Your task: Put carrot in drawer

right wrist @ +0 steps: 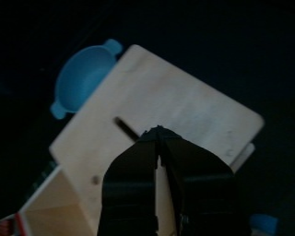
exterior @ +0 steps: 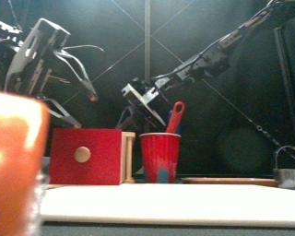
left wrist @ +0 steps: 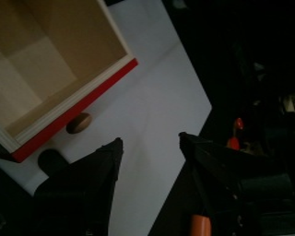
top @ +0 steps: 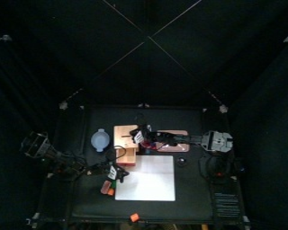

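— Where's the carrot (left wrist: 202, 224)?
— On the worktop (left wrist: 224, 92) beside the white sheet (left wrist: 137, 129), outside the open drawer (left wrist: 45, 69).
— Jaws?
— Left gripper (left wrist: 150, 152) apart, empty; right gripper (right wrist: 160, 138) together above the drawer's box.

- A red-fronted wooden drawer (exterior: 88, 157) stands on the table, with a round wooden knob (exterior: 82, 155) in the middle of its face.
- Just beside it stands a red cup (exterior: 160, 158), with a red-handled tool (exterior: 175, 118) sticking up out of it at a slant.
- A white sheet (exterior: 175, 204) lies flat across the near table.
- A big blurred orange shape (exterior: 15, 161) fills the near corner on the drawer's side.
- The right arm (exterior: 224, 41) slants down from the far upper corner, ending behind the cup; its jaws are hidden from here.
- The left arm (exterior: 40, 55) hangs above the drawer, trailing cables.
- A small dark metal thing (exterior: 289, 171) sits at the far edge.
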Robot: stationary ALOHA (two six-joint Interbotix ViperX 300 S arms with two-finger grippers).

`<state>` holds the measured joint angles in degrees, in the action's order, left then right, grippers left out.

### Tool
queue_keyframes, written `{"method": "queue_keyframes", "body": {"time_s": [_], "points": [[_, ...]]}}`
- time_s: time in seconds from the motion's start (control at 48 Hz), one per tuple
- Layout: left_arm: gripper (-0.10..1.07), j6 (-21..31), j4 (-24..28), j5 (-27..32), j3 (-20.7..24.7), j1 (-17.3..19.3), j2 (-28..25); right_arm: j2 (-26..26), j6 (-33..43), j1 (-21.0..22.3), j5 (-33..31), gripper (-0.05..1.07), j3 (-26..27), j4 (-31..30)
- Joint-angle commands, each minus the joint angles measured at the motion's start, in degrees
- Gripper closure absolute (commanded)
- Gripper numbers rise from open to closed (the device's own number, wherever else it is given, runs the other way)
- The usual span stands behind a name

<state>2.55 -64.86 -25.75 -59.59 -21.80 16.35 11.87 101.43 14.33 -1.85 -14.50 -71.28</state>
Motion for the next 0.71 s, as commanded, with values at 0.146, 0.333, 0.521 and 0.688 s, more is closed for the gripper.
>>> {"method": "queue_keyframes", "body": {"time_s": [0.146, 0.333, 0.521, 0.688], "points": [[0.1, -0.09, 3.87, -1.23, -2.99, 0.35, 5.1, -5.01, -0.09, -2.72, 1.76, 0.75, 1.76, -0.44], [0.1, -0.18, 5.01, -3.34, -6.42, 0.44, 9.05, -5.19, -0.09, -5.27, 5.71, 0.74, 4.31, -0.53], [0.1, -0.18, 6.86, -3.96, -9.23, 0.35, 13.36, -5.54, -0.09, -7.91, 8.61, 0.74, 6.77, -1.49], [0.1, -0.18, 9.05, -4.04, -11.95, 1.14, 16.52, -6.5, -0.09, -10.2, 8.96, 0.74, 6.94, -1.85]]}}
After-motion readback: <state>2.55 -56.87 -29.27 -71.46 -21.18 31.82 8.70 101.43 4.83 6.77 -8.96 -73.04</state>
